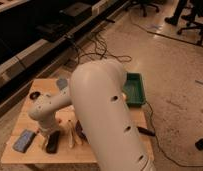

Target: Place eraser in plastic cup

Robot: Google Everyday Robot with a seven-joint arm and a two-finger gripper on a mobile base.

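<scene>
One end effector (47, 134), grip state impossible to tell, hangs at the black eraser (52, 142) on the bench (30, 156), blue-grey cup (62, 83) at twelve o'clock.

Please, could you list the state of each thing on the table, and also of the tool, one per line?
eraser: lying flat on the table, not in the cup.
plastic cup: at the table's far side, partly hidden by the arm.
tool: low over the table, close beside the eraser.
blue-grey block: lying flat near the front left corner.
green tray: open side up, at the far right corner.
</scene>
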